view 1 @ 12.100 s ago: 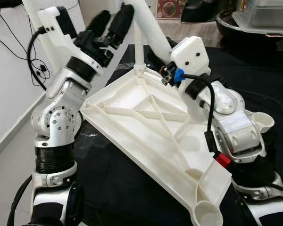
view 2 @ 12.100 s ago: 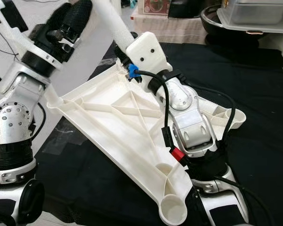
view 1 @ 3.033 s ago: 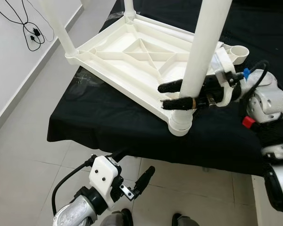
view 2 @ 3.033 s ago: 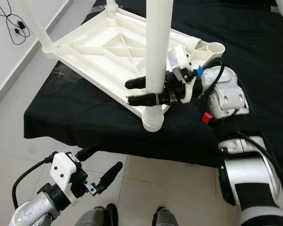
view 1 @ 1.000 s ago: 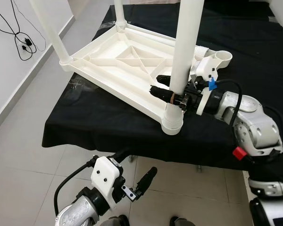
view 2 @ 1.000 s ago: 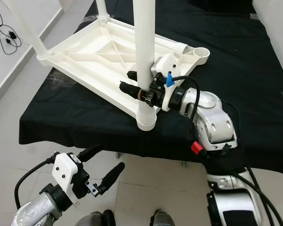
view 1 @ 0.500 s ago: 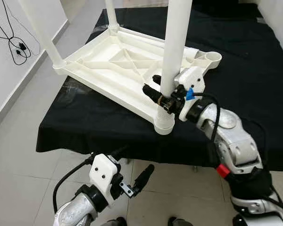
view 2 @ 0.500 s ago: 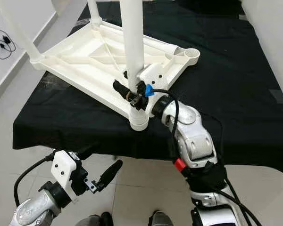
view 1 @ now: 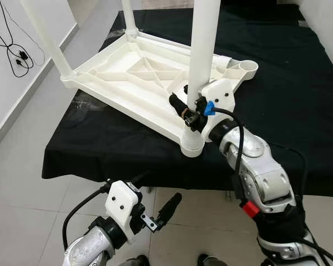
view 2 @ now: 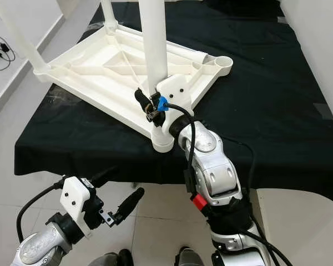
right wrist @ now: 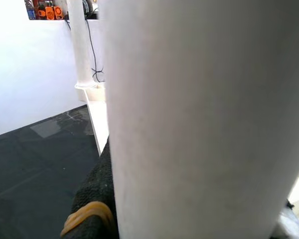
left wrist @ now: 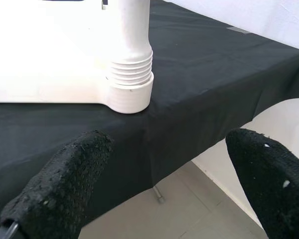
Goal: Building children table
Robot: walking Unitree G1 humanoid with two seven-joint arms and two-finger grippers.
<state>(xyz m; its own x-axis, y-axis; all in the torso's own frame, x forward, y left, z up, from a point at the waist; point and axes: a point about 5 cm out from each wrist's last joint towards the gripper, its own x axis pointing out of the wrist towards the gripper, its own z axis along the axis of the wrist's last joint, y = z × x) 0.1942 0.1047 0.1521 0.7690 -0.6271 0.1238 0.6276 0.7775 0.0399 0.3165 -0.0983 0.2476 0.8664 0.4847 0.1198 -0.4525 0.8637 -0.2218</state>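
The white plastic children's table (view 1: 139, 72) lies upside down on a black-covered surface. Three white legs stand up from its corners. The near leg (view 1: 201, 50) sits in the front corner socket (view 1: 192, 145), also seen as a ribbed collar (left wrist: 130, 75). My right gripper (view 1: 187, 107) is shut on this leg just above the socket; one finger (view 1: 176, 104) with an orange band (right wrist: 87, 214) presses on the leg (right wrist: 199, 119). The right corner socket (view 1: 248, 66) holds no leg. My left gripper (view 1: 154, 193) is open just in front of the surface's front edge, its fingers (left wrist: 60, 184) wide apart.
The black cloth surface (view 1: 299, 83) ends at a front edge (view 1: 127, 174) above a pale tiled floor (view 1: 22, 183). A white wall with hanging cables (view 1: 14, 50) runs along the left. Two dark shoes (view 2: 186, 257) show on the floor below.
My right gripper stays on the near leg while its arm has swung nearer and more upright. The left gripper has moved down. The view has shifted a lot.
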